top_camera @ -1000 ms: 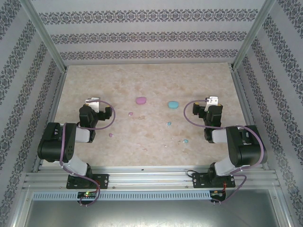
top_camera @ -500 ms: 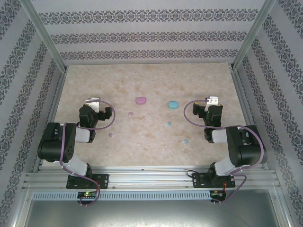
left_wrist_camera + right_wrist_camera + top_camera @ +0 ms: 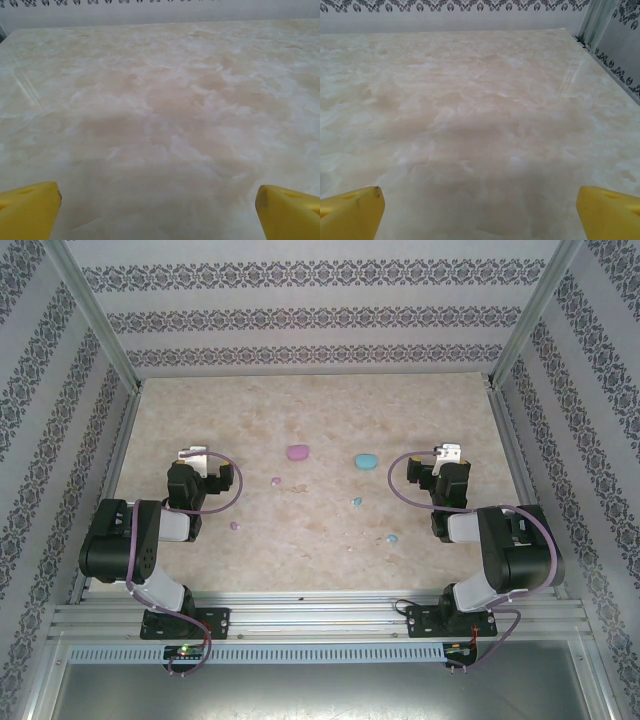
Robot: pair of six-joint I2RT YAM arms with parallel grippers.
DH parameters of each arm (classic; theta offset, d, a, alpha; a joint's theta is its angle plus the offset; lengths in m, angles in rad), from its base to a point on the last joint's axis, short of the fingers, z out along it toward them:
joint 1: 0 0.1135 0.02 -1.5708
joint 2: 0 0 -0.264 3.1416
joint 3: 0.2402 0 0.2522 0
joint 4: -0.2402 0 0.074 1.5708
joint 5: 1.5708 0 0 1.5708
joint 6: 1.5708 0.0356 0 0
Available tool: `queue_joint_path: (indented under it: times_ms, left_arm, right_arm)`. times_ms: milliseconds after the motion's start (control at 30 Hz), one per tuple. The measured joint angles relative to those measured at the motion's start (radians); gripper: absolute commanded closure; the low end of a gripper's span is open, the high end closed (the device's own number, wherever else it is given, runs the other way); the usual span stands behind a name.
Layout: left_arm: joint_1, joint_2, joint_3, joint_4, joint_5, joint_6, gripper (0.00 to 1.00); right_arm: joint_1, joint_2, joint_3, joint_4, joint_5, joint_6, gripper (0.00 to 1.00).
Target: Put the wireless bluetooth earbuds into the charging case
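On the marbled table in the top view lie a pink oval charging case (image 3: pixel 297 452) and a blue oval charging case (image 3: pixel 366 460). Two tiny pink earbuds (image 3: pixel 276 481) (image 3: pixel 235 525) sit left of centre, and two light blue earbuds (image 3: pixel 356 501) (image 3: pixel 392 539) right of centre. My left gripper (image 3: pixel 194 454) rests at the left, well apart from the pink case. My right gripper (image 3: pixel 449 452) rests at the right, apart from the blue case. Both stand open: in the wrist views the yellow fingertips (image 3: pixel 27 210) (image 3: pixel 350 212) sit wide apart over bare table.
Patterned walls and aluminium frame posts (image 3: pixel 95 315) close in the table on three sides. The arm bases (image 3: pixel 175 620) sit on a rail at the near edge.
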Motion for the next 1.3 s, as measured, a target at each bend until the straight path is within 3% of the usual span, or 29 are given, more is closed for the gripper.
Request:
queue_joint_path:
  times_ms: [267,433,633,933,1067,1300]
  left_arm:
    - [0.000,-0.001,-0.065,0.085,-0.021,-0.006,0.00]
    - [0.000,-0.054,-0.150,0.122,-0.021,-0.006,0.00]
    - [0.000,-0.223,-0.115,0.039,-0.018,-0.006,0.00]
    - [-0.016,-0.324,0.042,-0.224,0.028,-0.024,0.01]
    - [-0.073,-0.325,0.137,-0.356,0.045,-0.037,0.05]
    - [-0.268,-0.283,0.237,-0.541,0.067,-0.095,0.15]
  right_arm:
    - [0.003,-0.030,0.021,-0.072,-0.015,-0.015,0.02]
    - [0.055,-0.111,0.261,-0.470,-0.002,0.010,0.02]
    - [0.172,-0.104,0.531,-0.821,0.051,0.150,0.03]
    - [0.362,0.113,0.735,-1.189,0.014,0.329,0.03]
    - [0.325,0.181,0.809,-1.273,-0.063,0.353,0.16]
    - [0.158,0.333,1.012,-1.362,-0.238,0.347,0.45]
